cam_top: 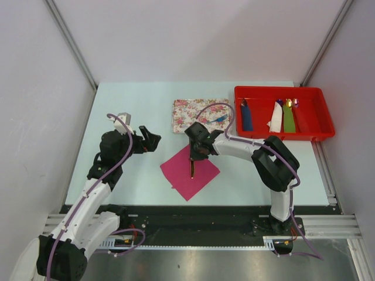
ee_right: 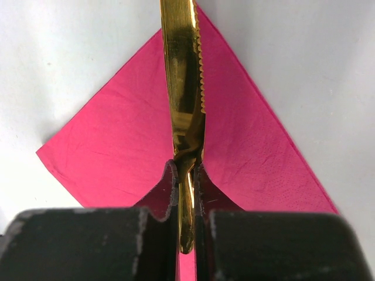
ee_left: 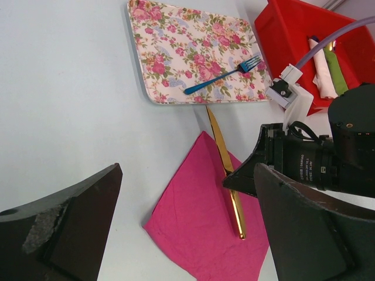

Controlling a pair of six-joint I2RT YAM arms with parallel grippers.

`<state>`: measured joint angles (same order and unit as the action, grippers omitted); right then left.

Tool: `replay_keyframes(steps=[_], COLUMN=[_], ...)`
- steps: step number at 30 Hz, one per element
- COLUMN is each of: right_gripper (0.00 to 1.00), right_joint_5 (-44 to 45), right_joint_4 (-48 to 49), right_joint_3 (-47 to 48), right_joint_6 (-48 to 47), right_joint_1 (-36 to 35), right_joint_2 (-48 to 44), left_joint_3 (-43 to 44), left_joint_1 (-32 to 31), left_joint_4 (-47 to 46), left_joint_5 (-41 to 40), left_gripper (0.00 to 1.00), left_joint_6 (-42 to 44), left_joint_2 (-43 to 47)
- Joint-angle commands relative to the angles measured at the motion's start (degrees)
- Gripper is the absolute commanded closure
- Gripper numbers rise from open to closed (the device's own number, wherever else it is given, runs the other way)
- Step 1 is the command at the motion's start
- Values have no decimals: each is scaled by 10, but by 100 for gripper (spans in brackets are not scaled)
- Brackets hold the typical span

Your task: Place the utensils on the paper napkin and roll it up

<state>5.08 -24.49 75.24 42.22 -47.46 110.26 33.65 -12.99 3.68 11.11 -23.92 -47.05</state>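
Bare table [cam_top: 135, 111] left of napkin [cam_top: 179, 172], floral tray [cam_top: 187, 114] beyond

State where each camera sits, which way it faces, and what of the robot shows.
Top external: above and behind the bases, looking down on the table; left gripper and right gripper show, with their arms.
Left wrist: looks across at the floral tray, fork and right arm, between its own open fingers.
Right wrist: looks down along its fingers, shut on the knife over the napkin.
Shared: all three show knife and napkin.
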Motion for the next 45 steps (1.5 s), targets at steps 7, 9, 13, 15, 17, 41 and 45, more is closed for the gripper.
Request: replay_keyframes(steps=[7,9,13,15,17,41,45], right_gripper=[99,99,99,99,99,87,85], right_joint_5=[-9,-12,-20,-23,-26,-31,-31], right_joint_4=[1,1,1,-1,-5,-10,-8], right_joint_3=[13,9,3,4,3,-11,-10], right_joint_6=[19,23,25,27,30,44,42], right_joint_1=[11,11,11,11,11,18,17], right_joint_2=[10,9,8,8,8,23,22], left_joint_3=[-3,-4,-10,-12,-14,-14,-16], left_joint_1=[3,3,3,3,3,4,4], left_joint_4=[-26,-26,-29,-31,-32,-32,-34], left_joint_5=[4,4,0,0,0,-4,-4], left_gripper=[0,0,0,0,0,0,0], left_joint_6=[-3,-4,-5,-6,-7,-6,-7], left_joint_2=[-1,-3,-5,-4,-6,-6,-6])
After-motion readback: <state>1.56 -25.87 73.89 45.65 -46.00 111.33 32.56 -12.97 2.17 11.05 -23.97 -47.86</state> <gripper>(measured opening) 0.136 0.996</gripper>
